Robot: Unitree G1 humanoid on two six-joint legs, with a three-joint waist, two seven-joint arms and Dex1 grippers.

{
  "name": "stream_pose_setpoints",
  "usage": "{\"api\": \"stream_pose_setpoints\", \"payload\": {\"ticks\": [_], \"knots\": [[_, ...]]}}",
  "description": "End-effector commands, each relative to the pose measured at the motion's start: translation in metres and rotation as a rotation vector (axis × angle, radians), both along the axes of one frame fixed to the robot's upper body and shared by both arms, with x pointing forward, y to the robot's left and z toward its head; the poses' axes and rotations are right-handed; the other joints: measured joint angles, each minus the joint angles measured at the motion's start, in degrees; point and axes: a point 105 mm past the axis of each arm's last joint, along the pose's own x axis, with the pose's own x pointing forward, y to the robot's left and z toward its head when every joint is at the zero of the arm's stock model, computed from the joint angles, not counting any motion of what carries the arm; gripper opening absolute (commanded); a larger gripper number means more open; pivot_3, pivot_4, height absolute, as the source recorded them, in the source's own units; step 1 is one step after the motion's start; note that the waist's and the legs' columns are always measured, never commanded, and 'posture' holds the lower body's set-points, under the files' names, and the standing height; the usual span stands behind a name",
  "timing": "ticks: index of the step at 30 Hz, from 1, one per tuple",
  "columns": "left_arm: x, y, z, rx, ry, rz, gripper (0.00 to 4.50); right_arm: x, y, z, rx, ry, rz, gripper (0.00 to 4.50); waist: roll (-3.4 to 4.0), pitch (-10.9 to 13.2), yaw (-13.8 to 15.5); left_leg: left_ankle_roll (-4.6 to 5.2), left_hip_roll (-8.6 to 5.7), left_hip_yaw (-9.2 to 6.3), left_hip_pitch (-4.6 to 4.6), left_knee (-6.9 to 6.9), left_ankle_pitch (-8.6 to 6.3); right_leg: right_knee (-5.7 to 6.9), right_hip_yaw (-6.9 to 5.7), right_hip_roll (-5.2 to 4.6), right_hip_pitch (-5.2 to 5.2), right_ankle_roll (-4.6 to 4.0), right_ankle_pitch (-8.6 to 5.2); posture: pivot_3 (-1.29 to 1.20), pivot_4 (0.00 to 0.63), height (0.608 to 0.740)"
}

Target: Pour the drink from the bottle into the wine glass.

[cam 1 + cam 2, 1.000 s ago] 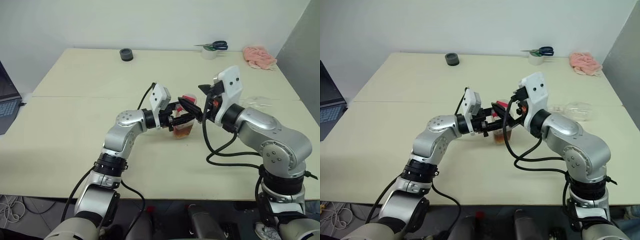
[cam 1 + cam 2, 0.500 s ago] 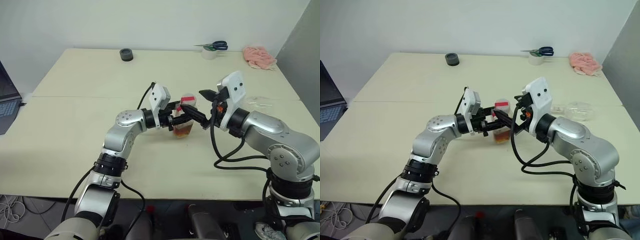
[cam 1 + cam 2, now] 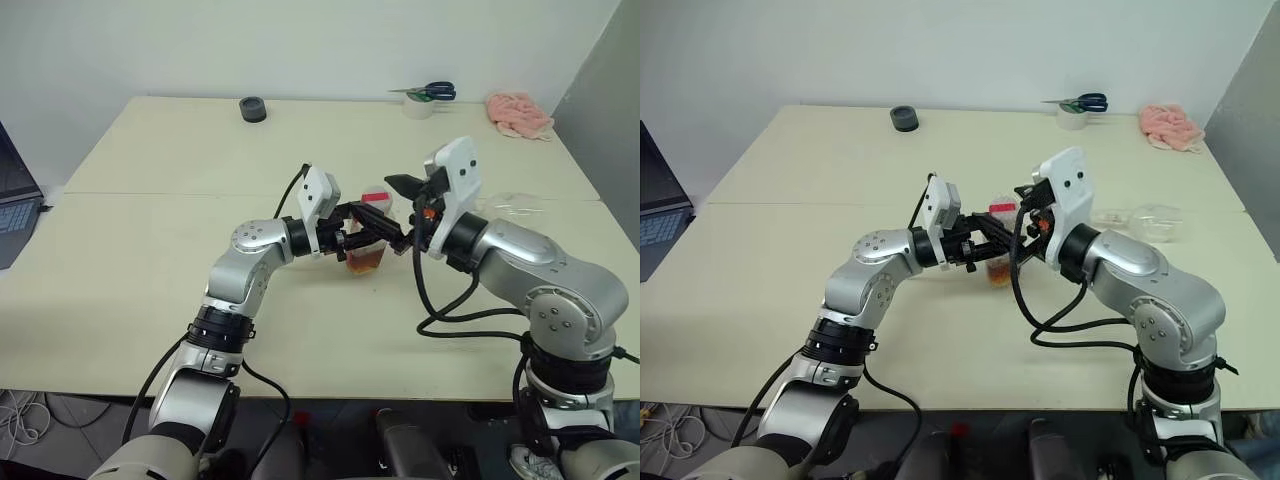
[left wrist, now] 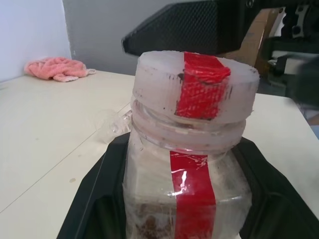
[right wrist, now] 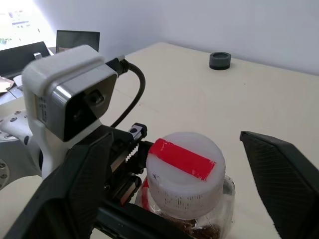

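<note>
bottle [image 3: 370, 252]: upright on the table [image 3: 150, 260], long axis vertical, cap [image 5: 183, 172] on; drink [image 3: 368, 262] low inside
left gripper [image 3: 362, 238]: clamped on the bottle's body from its left, arm level
right gripper [image 5: 174, 194]: fingers spread either side of the cap, not touching; arm level, nearer the cap

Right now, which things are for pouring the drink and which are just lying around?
For the job: bottle, its cap, drink inside, wine glass, left fingers gripping the bottle, right fingers open around the cap.
Lying about: scissors, white tape roll, pink cloth, black roll, laptop.
</note>
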Motion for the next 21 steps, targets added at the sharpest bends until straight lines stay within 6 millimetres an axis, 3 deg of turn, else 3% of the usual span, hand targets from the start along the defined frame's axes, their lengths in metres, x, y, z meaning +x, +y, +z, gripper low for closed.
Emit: {"api": "stream_pose_setpoints", "payload": {"ticks": [1, 5, 12, 17, 21], "knots": [[-0.004, 0.0, 0.017, -0.031, -0.067, -0.008, 2.16, -0.001, 0.0, 0.009, -0.006, -0.056, -0.007, 3.21, 0.0, 0.0, 0.0, 0.0, 0.0, 0.0, 0.0, 0.0, 0.0, 0.0, 0.0, 0.0, 0.0, 0.0, 0.0, 0.0, 0.15, 0.74], [-0.003, 0.001, 0.017, -0.031, -0.068, -0.006, 2.16, 0.0, -0.001, 0.008, -0.015, -0.061, -0.014, 1.81, 0.0, 0.0, 0.0, 0.0, 0.0, 0.0, 0.0, 0.0, 0.0, 0.0, 0.0, 0.0, 0.0, 0.0, 0.0, 0.0, 0.15, 0.74], [-0.003, 0.001, 0.017, -0.03, -0.069, -0.006, 2.16, -0.001, -0.005, 0.024, 0.02, -0.1, 0.025, 1.8, 0.0, 0.0, 0.0, 0.0, 0.0, 0.0, 0.0, 0.0, 0.0, 0.0, 0.0, 0.0, 0.0, 0.0, 0.0, 0.0, 0.15, 0.74], [-0.004, -0.001, 0.016, -0.004, -0.086, -0.016, 2.16, -0.016, -0.005, 0.051, 0.068, -0.152, 0.156, 1.8, 0.03, 0.02, -0.04, 0.0, -0.01, 0.01, -0.01, 0.0, 0.0, -0.01, 0.0, 0.0, 0.0, -0.01, 0.01, 0.0, 0.15, 0.74], [-0.006, -0.001, 0.016, -0.013, -0.079, -0.02, 2.16, -0.014, -0.017, 0.073, 0.123, -0.195, 0.118, 1.73, 0.02, 0.01, -0.01, 0.01, 0.02, -0.01, 0.01, -0.01, 0.0, 0.0, -0.02, 0.01, 0.0, -0.01, 0.01, 0.0, 0.15, 0.74]]}}
